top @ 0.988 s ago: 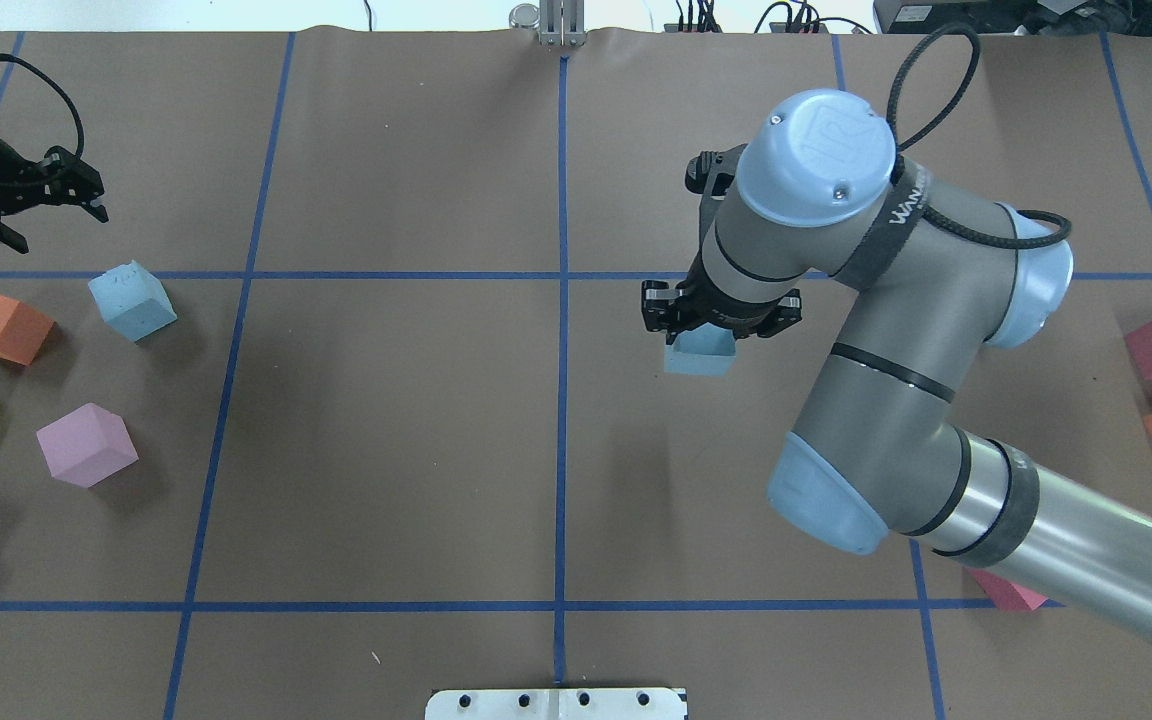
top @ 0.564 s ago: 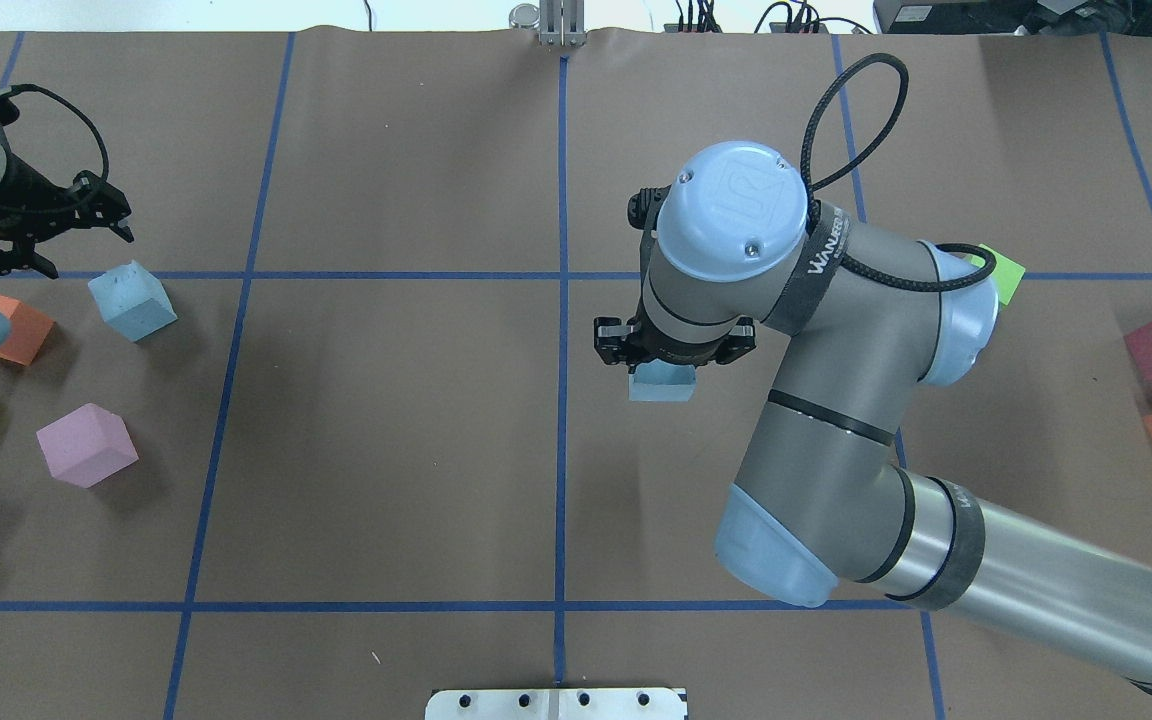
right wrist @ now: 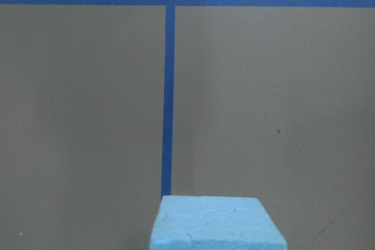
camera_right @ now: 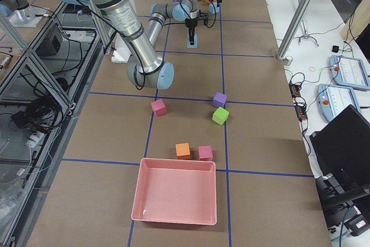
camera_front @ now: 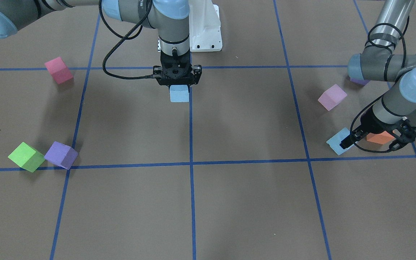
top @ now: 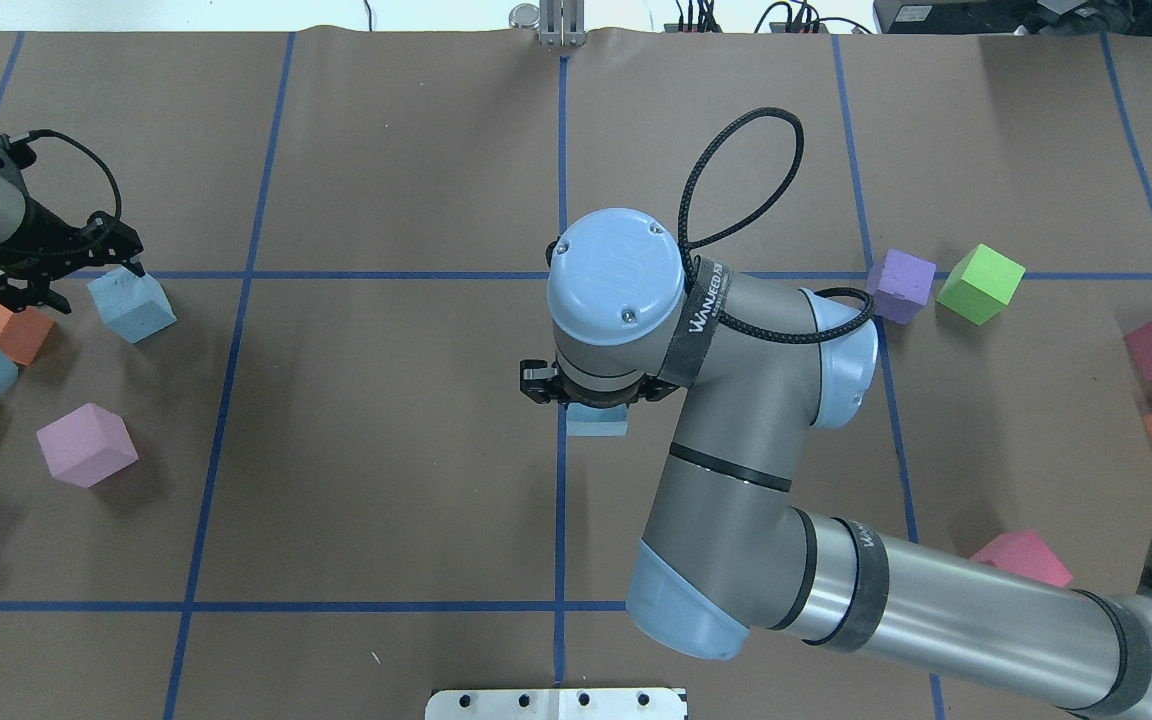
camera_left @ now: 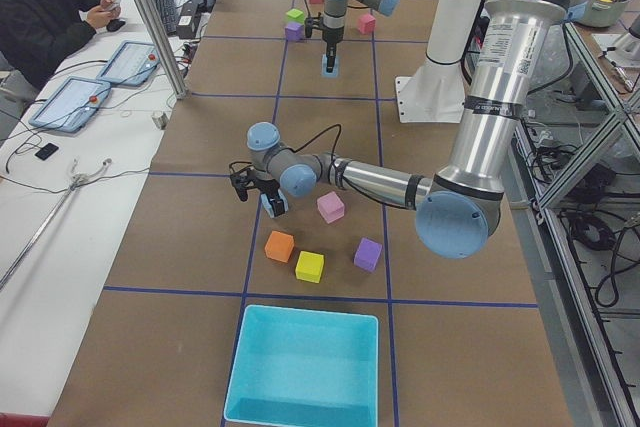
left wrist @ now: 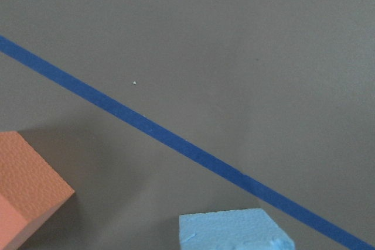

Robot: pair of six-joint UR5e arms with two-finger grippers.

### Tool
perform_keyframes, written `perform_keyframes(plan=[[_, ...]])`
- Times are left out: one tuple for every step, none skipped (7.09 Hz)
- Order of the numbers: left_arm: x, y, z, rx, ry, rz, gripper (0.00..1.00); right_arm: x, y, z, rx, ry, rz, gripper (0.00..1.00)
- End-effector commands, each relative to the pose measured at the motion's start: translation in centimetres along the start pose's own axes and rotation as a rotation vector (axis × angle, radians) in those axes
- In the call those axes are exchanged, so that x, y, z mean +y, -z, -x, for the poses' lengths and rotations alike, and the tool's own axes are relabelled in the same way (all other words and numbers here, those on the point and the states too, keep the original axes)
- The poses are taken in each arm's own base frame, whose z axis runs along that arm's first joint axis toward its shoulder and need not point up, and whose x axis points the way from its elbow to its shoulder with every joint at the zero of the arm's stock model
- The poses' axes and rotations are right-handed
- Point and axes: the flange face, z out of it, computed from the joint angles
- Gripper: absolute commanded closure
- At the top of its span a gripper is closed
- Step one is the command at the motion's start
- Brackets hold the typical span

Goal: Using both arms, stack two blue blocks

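Okay: my right gripper (camera_front: pixel 179 86) pinches one blue foam cube (camera_front: pixel 179 96) by opposite flat faces; it's likely light and squashy. My left gripper (top: pixel 86 282) is spread and empty beside the other blue cube (top: pixel 133 307).

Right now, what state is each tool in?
Left tool: open, holding nothing.
Right tool: closed, holding a blue block.

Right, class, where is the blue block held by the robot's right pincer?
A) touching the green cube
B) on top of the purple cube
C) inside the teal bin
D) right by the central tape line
D: the right pincer clamps the blue block just beside the central tape line, apart from every other cube.
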Motion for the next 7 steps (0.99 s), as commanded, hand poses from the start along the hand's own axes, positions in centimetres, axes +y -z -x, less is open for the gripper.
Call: perform_keyframes(plan=[[0.2, -0.1, -0.7, 0.004, 0.009, 0.002, 0.02, 0.2, -0.2, 0.0, 0.005, 0.002, -0.006, 0.52], [0.4, -0.2, -1.4, 0.005, 0.002, 0.005, 0.02, 0.2, -0.2, 0.0, 0.006, 0.003, -0.008, 0.52], [1.0, -1.3, -1.6, -0.006, -0.009, 0.017, 0.02, 0.2, -0.2, 0.0, 0.006, 0.002, -0.008, 0.52], [1.0, -1.6, -1.6, -0.012, -0.012, 0.010, 0.03, 0.3, -0.4, 0.1, 0.006, 0.003, -0.004, 0.52], [1.3, -1.9, -1.6, -0.017, -0.016, 0.014, 0.09, 0.7, -0.5, 0.4, 0.006, 0.007, 0.000, 0.52], [1.2, -2.3, -1.4, -0.022, -0.018, 0.017, 0.26, 1.0, -0.8, 0.5, 0.008, 0.010, 0.006, 0.52], [1.1, -2.4, -1.3, -0.025, -0.018, 0.017, 0.40, 1.3, -1.4, 0.5, 0.016, 0.013, 0.013, 0.52]])
